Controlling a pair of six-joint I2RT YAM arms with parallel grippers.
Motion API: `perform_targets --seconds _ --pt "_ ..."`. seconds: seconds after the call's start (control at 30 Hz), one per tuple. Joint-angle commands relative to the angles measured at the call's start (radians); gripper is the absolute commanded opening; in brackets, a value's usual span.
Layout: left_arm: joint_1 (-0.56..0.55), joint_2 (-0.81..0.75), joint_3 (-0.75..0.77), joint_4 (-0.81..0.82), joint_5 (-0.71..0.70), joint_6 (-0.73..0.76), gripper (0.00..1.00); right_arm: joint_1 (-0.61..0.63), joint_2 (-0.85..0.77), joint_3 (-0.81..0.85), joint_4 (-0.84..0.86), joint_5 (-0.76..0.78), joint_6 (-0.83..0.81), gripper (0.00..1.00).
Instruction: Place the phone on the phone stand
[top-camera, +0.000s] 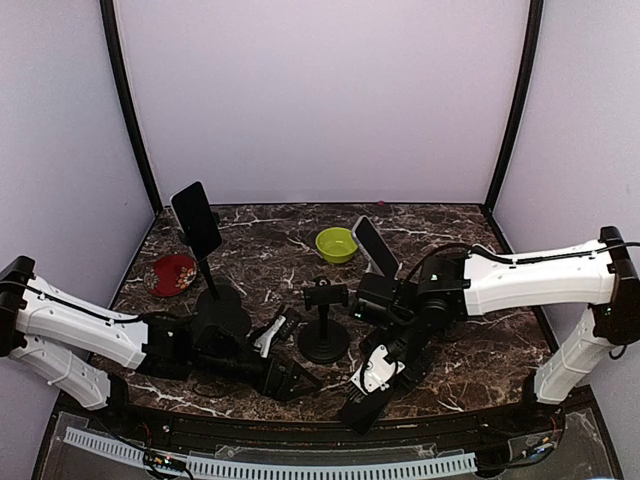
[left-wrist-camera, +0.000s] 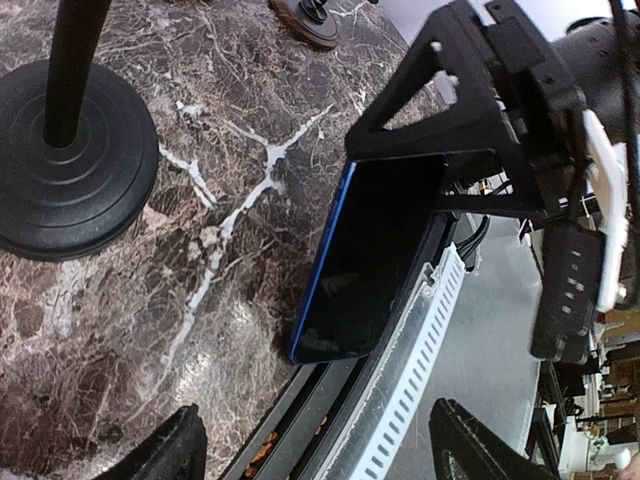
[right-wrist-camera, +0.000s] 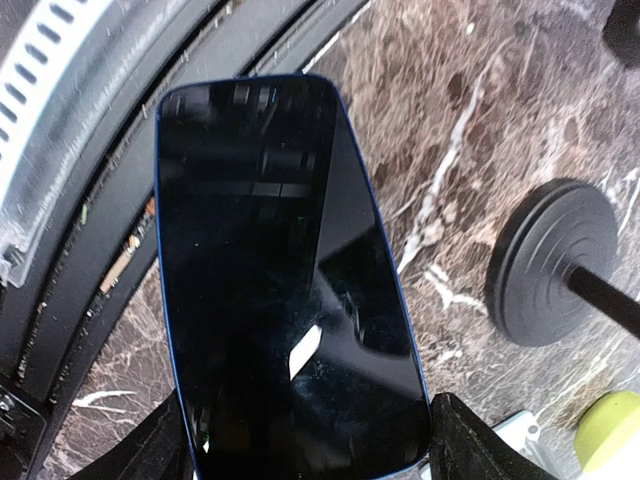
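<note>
phones 3: one at near surface (top-camera: 270, 250) edge, right claw (right-wrist-camera: 300, 450) clamping it | stands 2: short stand (top-camera: 324, 338) centre, tall stand (top-camera: 222, 315) left | bowl (top-camera: 336, 244) 1, plate (top-camera: 172, 274) 1 | left claw (left-wrist-camera: 320, 455) wide, near short stand

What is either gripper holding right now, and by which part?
The right gripper clamps the phone across its long edges near one end, at the near edge of the table. The left gripper is open and holds nothing.

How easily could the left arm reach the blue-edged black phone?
Probably yes, partly: the open left gripper faces the blue-edged black phone with only marble table between, but the right gripper clamps its far end.
</note>
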Motion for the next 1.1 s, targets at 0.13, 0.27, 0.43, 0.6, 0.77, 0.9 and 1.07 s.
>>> perform_targets --seconds 0.13,0.27,0.43,0.6,0.77,0.9,1.07 --pt "-0.003 0.028 -0.082 0.196 -0.029 0.069 0.80 0.035 -0.025 0.084 -0.026 -0.033 0.056 0.43" --pt "-0.004 0.123 -0.083 0.319 0.004 0.150 0.80 0.039 -0.017 0.079 -0.013 -0.030 0.058 0.41" --pt "-0.003 0.235 -0.107 0.535 0.037 0.181 0.80 0.053 -0.025 0.088 -0.015 -0.031 0.063 0.41" --pt "0.009 0.293 -0.120 0.668 0.092 0.219 0.79 0.076 -0.020 0.131 -0.021 -0.049 0.071 0.40" --pt "0.019 0.322 -0.138 0.757 0.148 0.228 0.77 0.096 0.004 0.169 -0.013 -0.059 0.067 0.40" --pt "0.042 0.356 -0.137 0.812 0.207 0.221 0.76 0.109 0.031 0.207 -0.017 -0.066 0.066 0.39" --pt "0.078 0.409 -0.110 0.876 0.326 0.216 0.75 0.118 0.054 0.260 -0.037 -0.075 0.068 0.39"
